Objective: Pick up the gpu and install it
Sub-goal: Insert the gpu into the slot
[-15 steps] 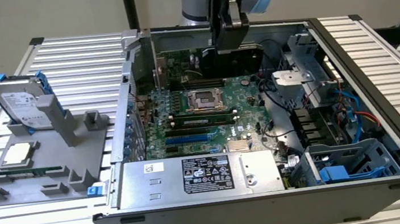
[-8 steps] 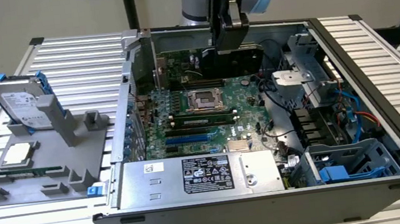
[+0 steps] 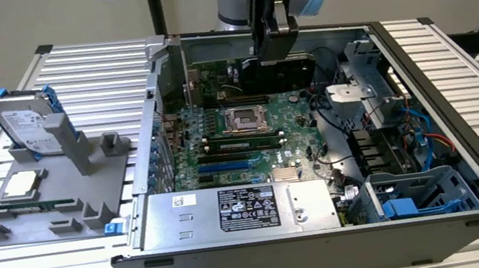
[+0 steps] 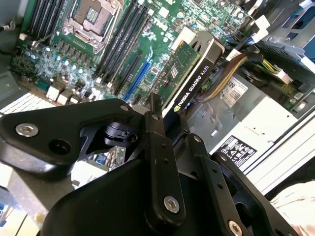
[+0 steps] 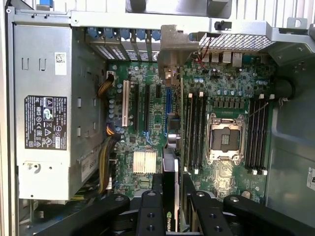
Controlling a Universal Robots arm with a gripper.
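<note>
Pickup done: I have the gripper clamped on the gpu, held over the board inside the case. By my judgement, not yet seated in a slot

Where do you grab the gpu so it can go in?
By its upper long edge, from above, pinching both flat faces, as the gripper does. The gpu is thin and stands on edge over the motherboard, leaving its lower edge free for a slot.

Gpu in tool, over motherboard inside case; parts stand beside case.
</note>
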